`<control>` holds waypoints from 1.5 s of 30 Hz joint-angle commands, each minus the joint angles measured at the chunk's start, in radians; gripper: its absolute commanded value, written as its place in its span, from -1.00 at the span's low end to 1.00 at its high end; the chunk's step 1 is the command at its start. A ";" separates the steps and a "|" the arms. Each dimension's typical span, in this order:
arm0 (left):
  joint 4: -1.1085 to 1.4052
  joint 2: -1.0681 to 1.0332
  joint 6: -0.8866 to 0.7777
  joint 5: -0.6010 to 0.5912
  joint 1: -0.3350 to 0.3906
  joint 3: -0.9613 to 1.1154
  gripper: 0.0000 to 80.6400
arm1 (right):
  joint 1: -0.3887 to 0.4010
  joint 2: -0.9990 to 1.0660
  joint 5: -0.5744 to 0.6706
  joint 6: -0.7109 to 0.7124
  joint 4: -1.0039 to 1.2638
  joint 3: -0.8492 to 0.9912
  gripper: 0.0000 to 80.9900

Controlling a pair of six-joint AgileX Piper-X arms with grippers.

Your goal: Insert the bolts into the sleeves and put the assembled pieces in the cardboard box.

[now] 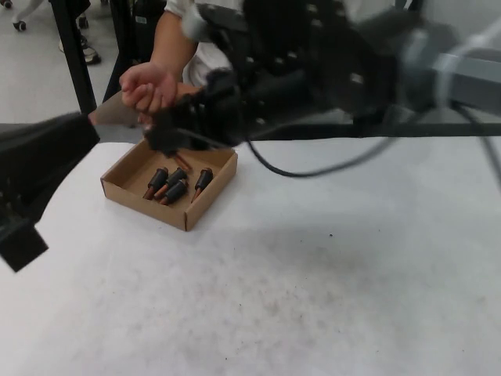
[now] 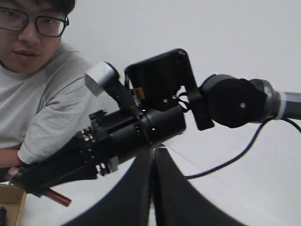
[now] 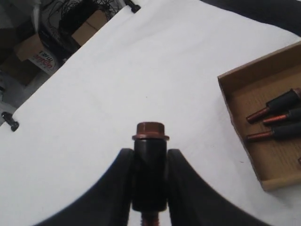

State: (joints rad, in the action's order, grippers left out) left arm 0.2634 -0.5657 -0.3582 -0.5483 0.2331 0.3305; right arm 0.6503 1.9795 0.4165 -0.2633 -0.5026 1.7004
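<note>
The right pincer is clamped on a finished piece: a black sleeve with the bolt through it, head showing at one end and tip at the other. The box lies close under that pincer, which hangs about over the box's far rim. Four pieces lie side by side inside. The left pincer is well apart from the box, its fingers pressed together with nothing between them.

The step in hand looks to be the drop into the box. To do it well, carry the piece in over the bare floor of the box beside the four. Bring it low so it cannot bounce, and lay it along the others, not on end. Open only enough to free the sleeve, then lift straight up so the fingers miss the rim and drag nothing out. The bolt probably sits loose, so keeping the piece level should stop it sliding out.
</note>
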 commanded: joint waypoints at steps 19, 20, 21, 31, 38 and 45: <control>-0.148 0.013 0.029 0.053 -0.002 0.003 -0.98 | -0.054 0.387 -0.188 -0.361 -0.092 0.386 -0.99; -0.148 0.013 0.030 0.053 -0.002 0.003 -0.98 | -0.054 0.399 -0.199 -0.388 -0.092 0.388 -0.99; -0.148 0.013 0.030 0.053 -0.002 0.003 -0.98 | -0.054 0.411 -0.208 -0.411 -0.090 0.388 -0.99; -0.148 0.013 0.030 0.053 -0.002 0.003 -0.98 | -0.048 0.463 -0.237 -0.472 -0.007 0.388 -0.99; -0.148 0.013 0.030 0.053 -0.002 0.003 -0.98 | -0.048 0.463 -0.192 -0.471 0.099 0.388 -0.29; -0.148 0.013 0.030 0.053 -0.002 0.003 -0.98 | -0.051 0.446 -0.186 -0.486 0.088 0.388 -0.06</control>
State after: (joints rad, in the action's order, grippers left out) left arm 0.1059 -0.5611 -0.3336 -0.5025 0.2331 0.3292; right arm 0.6016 2.4535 0.2175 -0.7440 -0.4245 2.0768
